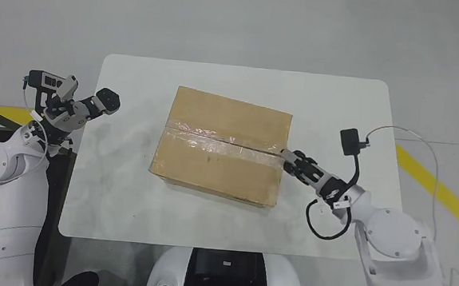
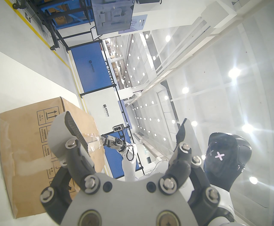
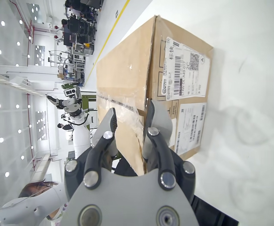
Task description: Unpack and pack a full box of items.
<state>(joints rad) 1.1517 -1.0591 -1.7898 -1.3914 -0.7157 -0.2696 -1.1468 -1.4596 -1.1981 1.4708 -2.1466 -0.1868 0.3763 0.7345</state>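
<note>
Right gripper (image 1: 288, 157) at box's right end, on tape (image 1: 214, 140) seam; fingers parted, box's top edge between them, nothing pinched. Box (image 1: 225, 117) taped shut, mid-table (image 1: 344, 103). Farther: left gripper (image 1: 109, 99) over table's left edge, spread wide, empty, well apart from box.

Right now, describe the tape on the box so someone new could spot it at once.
On the white table stands a brown cardboard box. A strip of clear tape crosses its top along the flap seam, ending by the right gripper. It is glossy and crinkled, unlike the matte cardboard around it.
</note>
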